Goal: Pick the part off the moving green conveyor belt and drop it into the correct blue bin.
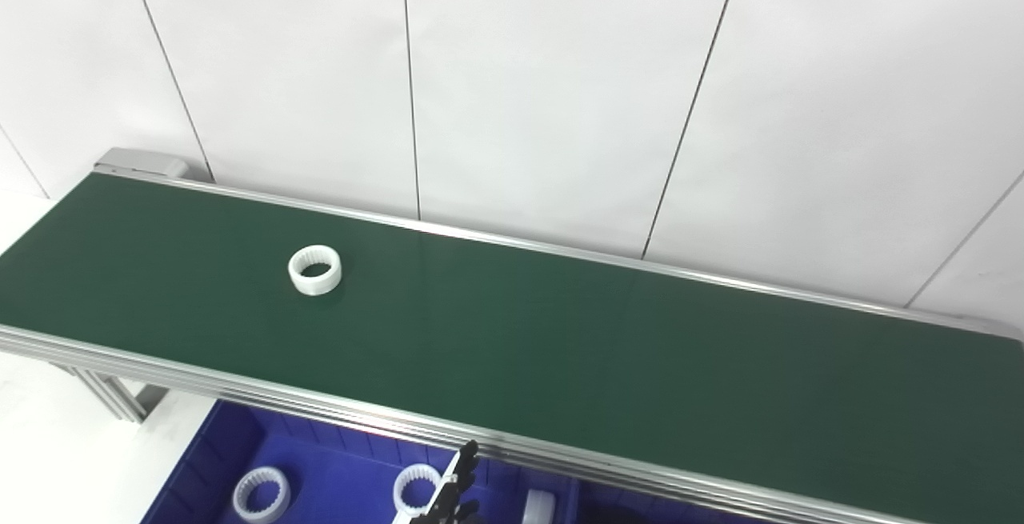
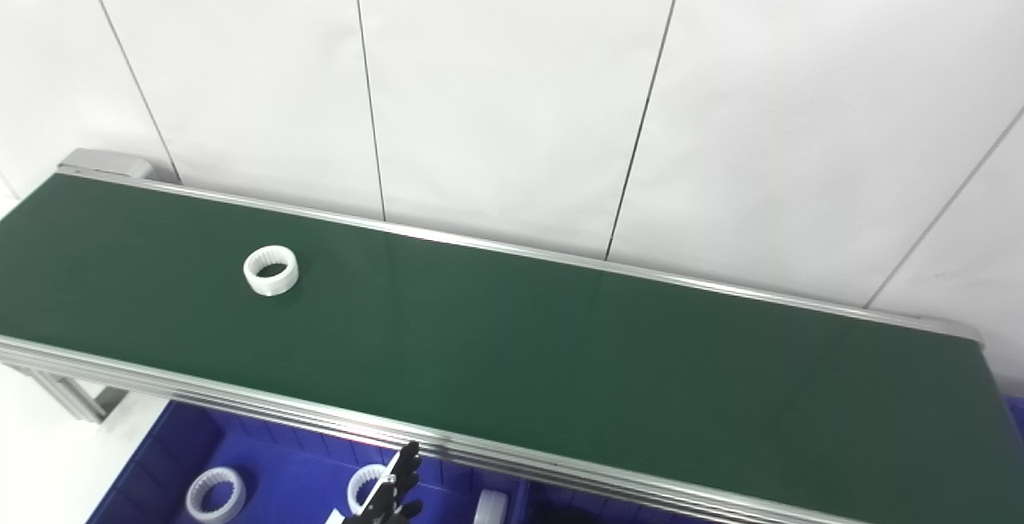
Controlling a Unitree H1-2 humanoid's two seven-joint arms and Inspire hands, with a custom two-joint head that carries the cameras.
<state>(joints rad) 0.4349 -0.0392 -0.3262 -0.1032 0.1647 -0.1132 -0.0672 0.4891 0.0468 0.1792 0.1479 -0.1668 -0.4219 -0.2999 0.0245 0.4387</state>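
- The left hand (image 1: 452, 492) poked up at 6 o'clock, only dark fingertips showing; its opening could not be told, and no part showed in it. The right hand was out of view.
- The blue bin (image 1: 208, 460) sat under the belt's near edge for short drops, already holding similar rings (image 1: 261, 494).
- The white ring (image 1: 315, 270) lay flat on the green conveyor belt (image 1: 560, 332) at 10 o'clock, well apart from the hand.

No readable text, labels, brands, numbers or signs on any surface in view.

White ring (image 1: 314, 270) on green belt (image 1: 560, 348)
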